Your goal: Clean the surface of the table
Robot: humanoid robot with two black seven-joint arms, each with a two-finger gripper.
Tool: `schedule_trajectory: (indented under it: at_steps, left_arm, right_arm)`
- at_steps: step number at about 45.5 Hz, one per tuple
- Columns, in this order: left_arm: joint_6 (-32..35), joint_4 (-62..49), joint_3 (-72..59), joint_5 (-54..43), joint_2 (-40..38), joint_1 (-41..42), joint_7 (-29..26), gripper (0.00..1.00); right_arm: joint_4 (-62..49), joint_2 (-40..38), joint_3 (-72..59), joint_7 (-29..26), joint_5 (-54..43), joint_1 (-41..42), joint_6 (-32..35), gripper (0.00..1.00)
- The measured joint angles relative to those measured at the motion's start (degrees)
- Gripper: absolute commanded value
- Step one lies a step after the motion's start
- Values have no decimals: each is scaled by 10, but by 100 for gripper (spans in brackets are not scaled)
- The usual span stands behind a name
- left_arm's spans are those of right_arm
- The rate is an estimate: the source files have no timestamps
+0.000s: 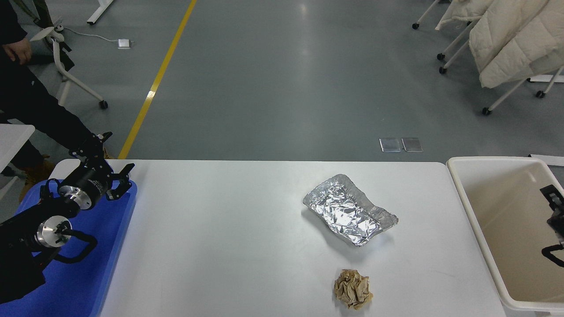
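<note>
Head view: table surface [229, 246] lies at 9 o'clock of the right gripper [556, 215], whose grip cannot be told.
Crumpled foil [350, 215] and a paper ball [352, 288] are seen between; the left gripper [108, 174] is spread open.

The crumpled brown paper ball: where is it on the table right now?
In the head view the crumpled brown paper ball lies on the table surface near its front edge, right of centre, just in front of the foil tray.
</note>
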Motion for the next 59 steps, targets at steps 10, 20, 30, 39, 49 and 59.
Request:
schedule_trajectory:
  at_steps: [10,20,30,39,49,59]
  left_arm:
    - [0,0,0,0,0,0,0,100]
    - [0,0,0,0,0,0,0,100]
    - [0,0,0,0,0,0,0,100]
    - [0,0,0,0,0,0,0,100]
    - [0,0,0,0,0,0,0,100]
    - [0,0,0,0,0,0,0,100]
  right_arm:
    - [151,-95,78,1,0,4,4,100]
    - [259,-134,176,1,1,-16,7,100]
    - [348,-130,266,0,2,-48,9,100]
    - [384,-90,355,1,2,-85,9,100]
    - [397,0,450,33,2,-139,9,100]
    - [397,96,512,114,1,-177,10,100]
